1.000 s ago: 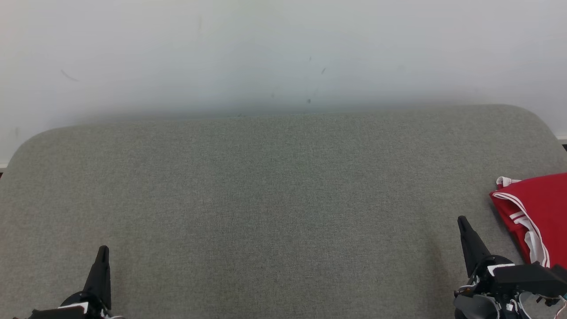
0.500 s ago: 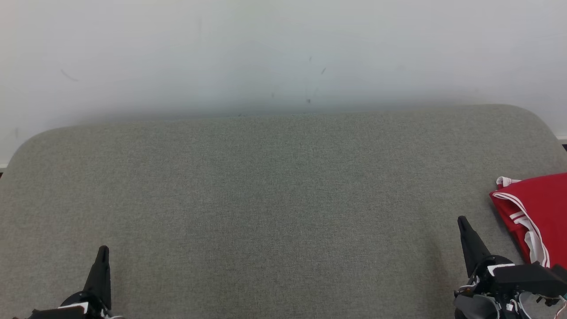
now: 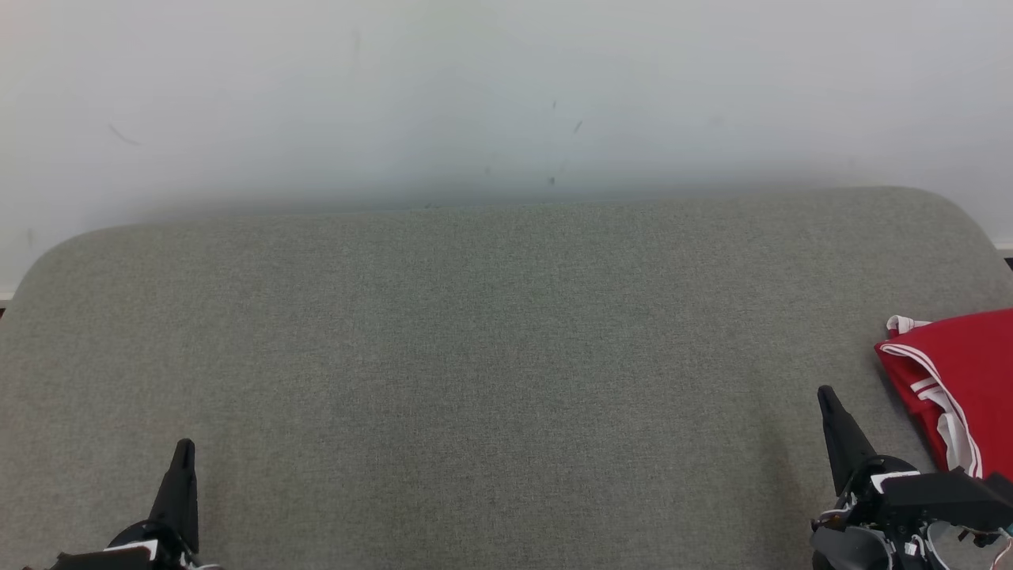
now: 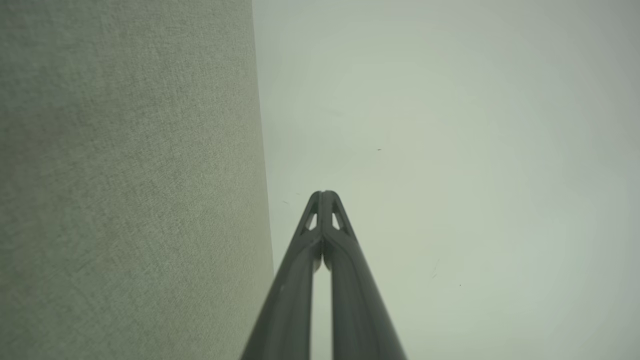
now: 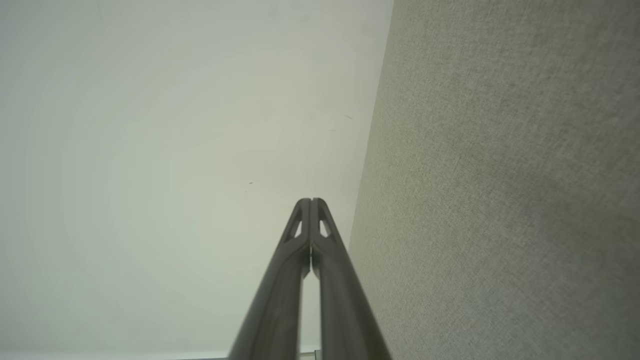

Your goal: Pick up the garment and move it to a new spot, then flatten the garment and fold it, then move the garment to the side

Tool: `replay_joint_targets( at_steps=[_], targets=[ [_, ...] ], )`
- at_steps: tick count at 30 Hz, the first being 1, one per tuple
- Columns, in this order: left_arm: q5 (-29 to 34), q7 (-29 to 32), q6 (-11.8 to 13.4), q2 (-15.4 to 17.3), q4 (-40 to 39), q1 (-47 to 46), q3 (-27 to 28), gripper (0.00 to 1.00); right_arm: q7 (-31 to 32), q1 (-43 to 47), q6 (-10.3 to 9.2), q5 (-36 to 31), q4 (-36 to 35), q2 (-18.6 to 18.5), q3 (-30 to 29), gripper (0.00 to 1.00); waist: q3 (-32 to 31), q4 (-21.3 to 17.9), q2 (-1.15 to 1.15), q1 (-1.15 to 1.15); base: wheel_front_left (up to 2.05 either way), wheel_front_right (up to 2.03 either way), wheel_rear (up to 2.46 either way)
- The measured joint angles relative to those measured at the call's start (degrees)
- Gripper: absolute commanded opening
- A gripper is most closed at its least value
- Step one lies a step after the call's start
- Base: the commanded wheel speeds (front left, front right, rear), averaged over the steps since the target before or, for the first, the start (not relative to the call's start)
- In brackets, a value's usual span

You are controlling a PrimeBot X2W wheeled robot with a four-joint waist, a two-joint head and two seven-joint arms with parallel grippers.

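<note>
Grey woven cloth covers the broad surface (image 3: 475, 356), which runs from the near edge of the head view to a pale wall (image 3: 475, 95) behind it. Its whole middle stretch lies bare. The red garment (image 3: 961, 372) sits at the far right of the surface, cut off by the edge of the head view, so its full outline cannot be told. The part that shows lies flat and compact, with straight edges, white stripes along one side and a bit of white cord (image 3: 902, 323) poking out at its upper corner.

The right pincer (image 3: 825, 393) hangs just beside the garment, apart from it, its two fingers pressed together on nothing. The left pincer (image 3: 184, 447) sits well apart at the lower left, likewise closed and empty. Each wrist view looks along shut fingers towards the wall and the surface's edge.

By the look of it the task is at or near its end: the garment appears folded and set off to the side, and neither arm is engaged with it. With much of the cloth out of view, the neatness of the fold cannot be confirmed. If it holds, nothing seems left to do.
</note>
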Motion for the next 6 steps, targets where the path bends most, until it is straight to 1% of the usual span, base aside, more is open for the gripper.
replay_joint_targets(
  at_steps=[6],
  targets=[
    [0.0,0.0,0.0,0.0,0.0,0.0,0.0,0.0,0.0,0.0,0.0,0.0,0.0,0.0,0.0,0.0,0.0,0.0,0.0,0.0,0.0,0.0,0.0]
  ],
)
